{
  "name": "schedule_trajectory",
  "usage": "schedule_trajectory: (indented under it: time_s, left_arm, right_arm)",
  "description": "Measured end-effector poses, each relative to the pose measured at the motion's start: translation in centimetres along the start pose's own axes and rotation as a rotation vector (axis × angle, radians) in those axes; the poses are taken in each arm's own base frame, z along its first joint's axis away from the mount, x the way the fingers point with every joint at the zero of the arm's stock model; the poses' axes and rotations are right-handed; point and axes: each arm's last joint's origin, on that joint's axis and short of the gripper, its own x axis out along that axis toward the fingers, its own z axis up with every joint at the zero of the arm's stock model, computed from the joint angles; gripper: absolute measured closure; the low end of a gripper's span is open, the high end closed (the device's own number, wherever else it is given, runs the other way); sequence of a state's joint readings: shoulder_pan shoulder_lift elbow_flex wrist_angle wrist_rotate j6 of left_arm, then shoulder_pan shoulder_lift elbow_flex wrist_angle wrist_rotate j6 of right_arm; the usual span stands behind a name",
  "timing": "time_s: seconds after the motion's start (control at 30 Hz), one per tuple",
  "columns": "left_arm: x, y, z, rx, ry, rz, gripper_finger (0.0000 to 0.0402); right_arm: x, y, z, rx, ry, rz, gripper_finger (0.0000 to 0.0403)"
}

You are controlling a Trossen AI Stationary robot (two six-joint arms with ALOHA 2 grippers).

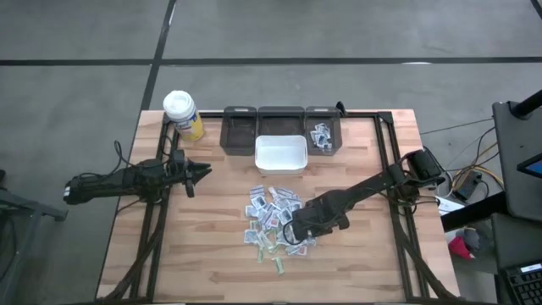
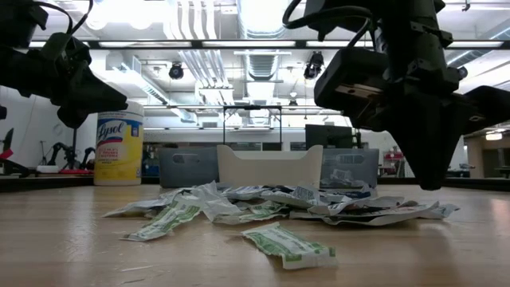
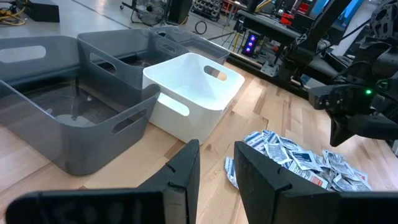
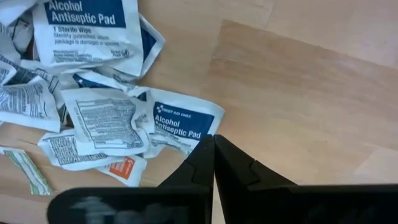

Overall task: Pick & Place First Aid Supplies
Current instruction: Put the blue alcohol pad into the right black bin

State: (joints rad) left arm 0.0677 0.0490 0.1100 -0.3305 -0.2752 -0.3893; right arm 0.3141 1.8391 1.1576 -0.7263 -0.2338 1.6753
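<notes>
Green-striped strip (image 2: 288, 245) foremost — picking step in hand.
My right gripper (image 4: 213, 146) hangs clenched, empty (tips meeting) at the packets (image 1: 273, 219); next I must open, then pinch one.

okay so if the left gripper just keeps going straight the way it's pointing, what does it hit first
Probably the white bin: the left gripper, jaws apart, points over bare table toward its near corner. Depth is unclear, so it could instead skim past the bin beside the packet pile.
</notes>
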Motion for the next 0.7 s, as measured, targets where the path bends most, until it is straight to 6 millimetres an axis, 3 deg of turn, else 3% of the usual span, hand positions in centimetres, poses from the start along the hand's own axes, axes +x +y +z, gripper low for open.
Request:
schedule_trajectory:
  time_s: [0.13,0.47,0.7]
  left_arm:
    - [0.0,0.0,0.0,0.000,0.000,0.000,0.0307]
    - [0.0,0.0,0.0,0.000,0.000,0.000,0.0307]
    - [0.0,0.0,0.0,0.000,0.000,0.000,0.0307]
  right_arm:
    - [0.0,0.0,-0.1,-0.002,0.003,0.000,0.0378]
    - [0.2,0.1,-0.3,0.024,0.006,0.005,0.0292]
    - [1.2,-0.1,-0.1,0.036,0.009,0.056,0.0282]
